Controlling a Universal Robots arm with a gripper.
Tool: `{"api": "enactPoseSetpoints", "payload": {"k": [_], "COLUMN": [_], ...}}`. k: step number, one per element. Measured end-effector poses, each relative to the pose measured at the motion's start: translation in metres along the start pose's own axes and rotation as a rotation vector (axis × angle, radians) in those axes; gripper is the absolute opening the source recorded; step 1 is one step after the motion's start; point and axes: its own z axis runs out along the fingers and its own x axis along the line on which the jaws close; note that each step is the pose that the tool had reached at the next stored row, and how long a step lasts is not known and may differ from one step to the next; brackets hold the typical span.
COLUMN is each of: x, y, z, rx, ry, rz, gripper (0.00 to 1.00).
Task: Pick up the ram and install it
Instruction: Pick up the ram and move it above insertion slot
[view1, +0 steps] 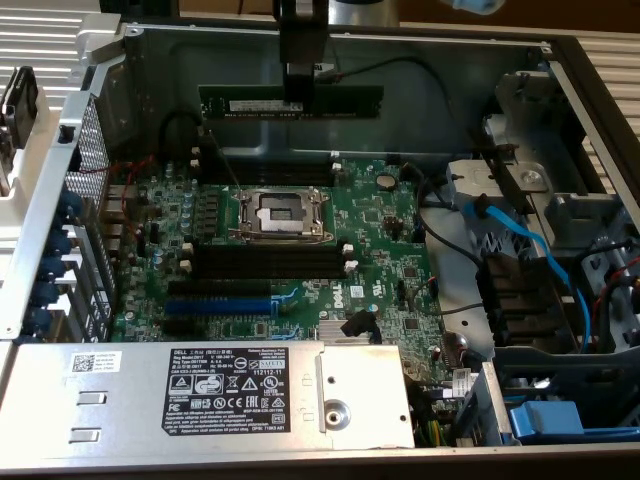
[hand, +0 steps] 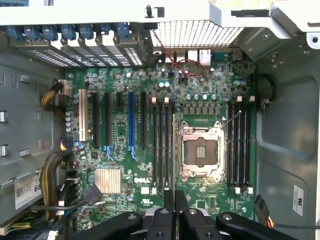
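Holding the ram (view1: 250, 103) in the gripper (view1: 303, 85), pinched narrow on the top edge about mid-length, closed down to the stick's own thickness. Hangs in the air above the board (view1: 390, 240), touching nothing but the fingers, well clear of the slots (view1: 285, 258) below.

Lies level, long axis running across the exterior view from left to right, contact edge facing down. Runs parallel to the black slots too: same direction, just higher up. Seen from the wrist view, shows edge-on as a thin line leading straight away from the fingertips, roughly along the socket-side edge of the bank between the socket (view1: 281, 213) and the blue slot (view1: 218, 306). Can't pin down the exact slot underneath, though.

Counting time:
- one ram, already in the grip
- one gripper on one arm, so no contest over nearer
- one socket, open and bare
- two banks of black slots, one on each side of the socket
- looks like four per bank going by the wrist view, all seemingly empty, but not swearing to that
- one blue slot, beside the nearer bank
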Motion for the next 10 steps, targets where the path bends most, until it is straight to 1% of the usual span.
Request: {"api": "enactPoseSetpoints", "payload": {"k": [2,10], "x": [0.0000,0.0000], "y": [0.0026,0.0028], "z": [0.0021,0.0022], "rx": [-0.0001,-0.0003], "ry": [0.0001,-0.0011], "rz": [0.004,0.004], "gripper": [0.13,0.13]}}
